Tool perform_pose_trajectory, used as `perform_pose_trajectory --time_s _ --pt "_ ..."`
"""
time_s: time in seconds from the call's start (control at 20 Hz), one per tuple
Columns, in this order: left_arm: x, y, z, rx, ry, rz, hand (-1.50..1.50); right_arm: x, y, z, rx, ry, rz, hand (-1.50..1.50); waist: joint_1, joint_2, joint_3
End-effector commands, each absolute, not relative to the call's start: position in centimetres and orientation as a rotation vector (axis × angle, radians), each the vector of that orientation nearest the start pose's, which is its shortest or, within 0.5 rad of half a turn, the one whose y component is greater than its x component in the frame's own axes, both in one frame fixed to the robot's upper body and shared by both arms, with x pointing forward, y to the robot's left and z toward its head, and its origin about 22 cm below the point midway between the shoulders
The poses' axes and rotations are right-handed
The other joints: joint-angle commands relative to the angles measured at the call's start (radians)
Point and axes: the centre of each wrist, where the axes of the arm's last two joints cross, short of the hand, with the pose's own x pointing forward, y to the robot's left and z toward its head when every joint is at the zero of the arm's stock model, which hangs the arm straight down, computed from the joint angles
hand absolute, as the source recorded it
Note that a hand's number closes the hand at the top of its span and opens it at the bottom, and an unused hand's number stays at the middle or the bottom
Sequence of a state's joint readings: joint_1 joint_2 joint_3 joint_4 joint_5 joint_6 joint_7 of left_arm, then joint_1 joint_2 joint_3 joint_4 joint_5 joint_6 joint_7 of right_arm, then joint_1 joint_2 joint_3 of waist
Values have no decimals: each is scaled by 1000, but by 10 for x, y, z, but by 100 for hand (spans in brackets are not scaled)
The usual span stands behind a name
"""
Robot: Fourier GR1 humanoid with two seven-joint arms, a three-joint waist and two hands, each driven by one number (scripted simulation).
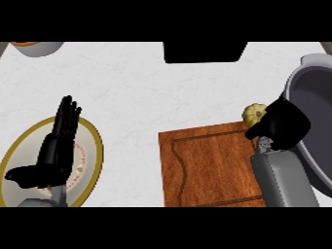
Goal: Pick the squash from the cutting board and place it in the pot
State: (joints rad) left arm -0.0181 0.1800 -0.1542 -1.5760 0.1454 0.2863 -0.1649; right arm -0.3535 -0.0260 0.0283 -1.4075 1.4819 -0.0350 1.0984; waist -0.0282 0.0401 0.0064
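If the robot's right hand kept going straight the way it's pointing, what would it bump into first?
Probably nothing new: the right hand already curls round the squash. It points up-left, where only bare counter shows before a black object at the far edge; heights are unclear.

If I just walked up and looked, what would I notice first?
Probably the right hand, curled round a small yellow squash at the far right corner of the wooden cutting board, right beside the big dark pot at the right edge. Then the left hand, open and resting with its fingers up over a gold-rimmed plate at the lower left.
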Motion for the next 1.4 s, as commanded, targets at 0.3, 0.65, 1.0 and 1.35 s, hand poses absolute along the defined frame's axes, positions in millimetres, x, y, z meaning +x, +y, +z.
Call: perform_pose_trajectory --time_s 0.3,0.65,1.0,1.35 --pt "253 214 20 40 -1770 -24 0 391 -288 146 -1774 -307 -188 150 128 18 -8" --pt "255 199 22 -19 -1772 -71 0 413 -315 176 -1899 -63 -312 150 176 23 -8" --pt "261 202 25 7 -1762 -64 0 417 -347 192 -1934 75 -417 150 155 15 -5" --pt "259 200 20 30 -1744 -28 0 417 -352 196 -1944 183 -454 150 125 -5 -6"
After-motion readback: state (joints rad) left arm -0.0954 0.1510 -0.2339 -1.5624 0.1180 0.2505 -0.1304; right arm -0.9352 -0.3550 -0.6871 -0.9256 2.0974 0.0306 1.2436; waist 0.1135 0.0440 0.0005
